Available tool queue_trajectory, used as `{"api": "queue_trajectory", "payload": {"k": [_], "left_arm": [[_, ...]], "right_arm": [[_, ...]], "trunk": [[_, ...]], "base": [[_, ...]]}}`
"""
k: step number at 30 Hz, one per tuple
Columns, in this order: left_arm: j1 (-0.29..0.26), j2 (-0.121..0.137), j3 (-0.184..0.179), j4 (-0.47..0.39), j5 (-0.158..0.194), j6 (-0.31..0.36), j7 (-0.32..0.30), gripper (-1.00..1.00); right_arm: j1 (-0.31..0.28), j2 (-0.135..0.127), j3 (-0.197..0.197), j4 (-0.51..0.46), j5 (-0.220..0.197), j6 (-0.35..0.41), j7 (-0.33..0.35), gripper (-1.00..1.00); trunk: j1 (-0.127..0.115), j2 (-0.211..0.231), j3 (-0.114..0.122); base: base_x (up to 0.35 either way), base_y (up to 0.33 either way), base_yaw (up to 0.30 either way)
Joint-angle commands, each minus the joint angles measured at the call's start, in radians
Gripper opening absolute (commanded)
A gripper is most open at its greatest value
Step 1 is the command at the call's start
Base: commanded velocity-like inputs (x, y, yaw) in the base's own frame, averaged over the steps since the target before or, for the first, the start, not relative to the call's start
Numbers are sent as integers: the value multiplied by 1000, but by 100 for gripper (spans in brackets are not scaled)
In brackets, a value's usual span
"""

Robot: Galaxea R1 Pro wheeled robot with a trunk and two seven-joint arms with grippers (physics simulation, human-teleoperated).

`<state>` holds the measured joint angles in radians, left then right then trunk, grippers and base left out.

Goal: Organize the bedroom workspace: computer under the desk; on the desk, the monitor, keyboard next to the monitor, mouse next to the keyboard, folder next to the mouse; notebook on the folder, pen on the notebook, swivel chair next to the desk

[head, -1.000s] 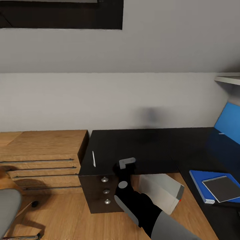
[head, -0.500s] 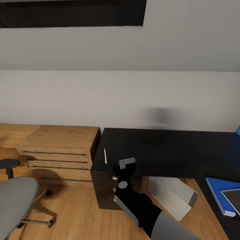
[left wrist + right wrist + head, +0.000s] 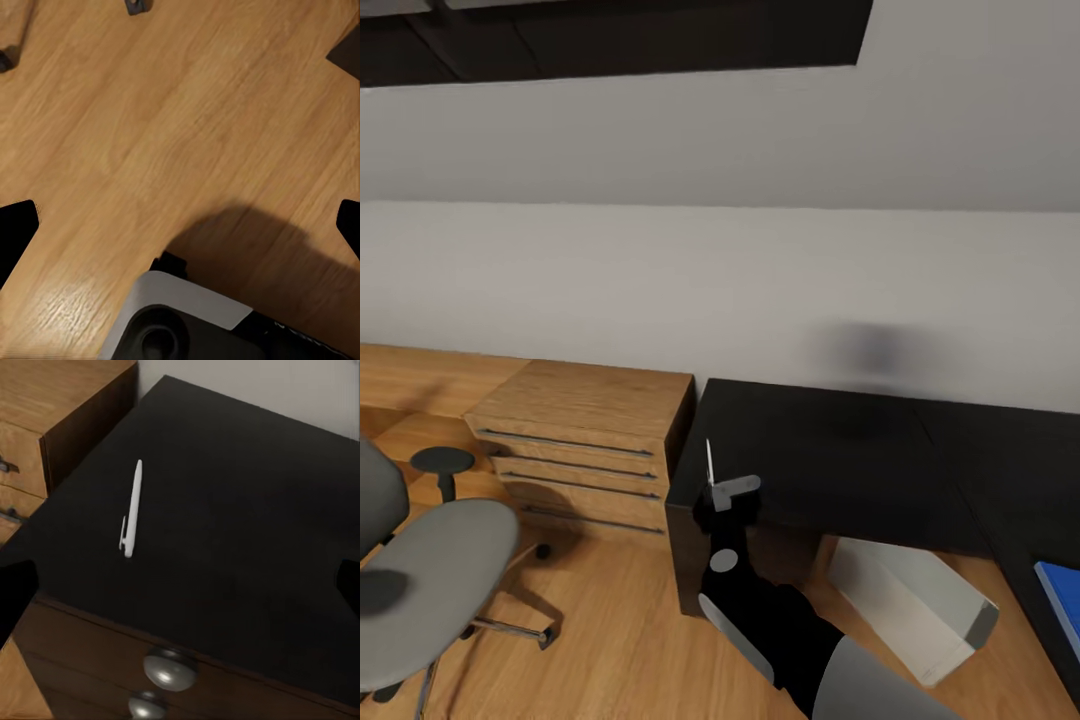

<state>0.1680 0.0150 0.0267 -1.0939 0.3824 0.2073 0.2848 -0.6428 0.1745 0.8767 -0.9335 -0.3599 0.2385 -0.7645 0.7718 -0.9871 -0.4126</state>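
Holding the right claw (image 3: 180, 585) above the front edge of the desk (image 3: 840, 455), at the end beside the dresser (image 3: 585, 420), with its fingers spread wide apart and nothing between them. Looking down past them at the pen (image 3: 132, 510), lying flat on the glossy black top near that end, close to the edge and clear of the claw, with two round knobs (image 3: 171, 669) showing on the drawer fronts below. Pointing the left claw (image 3: 180, 229) down at the bare floor (image 3: 187, 112), its fingers also parted wide and gripping nothing. Seeing the computer (image 3: 915, 600) tipped at an angle on the floor under the desk, a blue corner of the folder (image 3: 1063, 598) lying on the desk's right wing, and the chair (image 3: 430, 590) standing off to the left, well apart from the desk.
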Motion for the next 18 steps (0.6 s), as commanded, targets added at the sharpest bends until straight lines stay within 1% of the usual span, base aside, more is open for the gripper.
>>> {"api": "queue_trajectory", "payload": {"k": [1,10,18], "left_arm": [[1,0,-1,-3,9,4,5,100],[1,-1,-2,0,9,4,5,100],[1,-1,-3,3,9,4,5,100]], "right_arm": [[-2,0,5,-1,-4,7,-7,100],[-2,-1,8,-1,-4,7,-7,100],[-2,-3,8,-1,-3,7,-7,100]], "trunk": [[0,-1,-2],[0,-1,-10],[0,-1,-18]], "base": [[0,0,241],[0,0,235],[0,0,207]]}}
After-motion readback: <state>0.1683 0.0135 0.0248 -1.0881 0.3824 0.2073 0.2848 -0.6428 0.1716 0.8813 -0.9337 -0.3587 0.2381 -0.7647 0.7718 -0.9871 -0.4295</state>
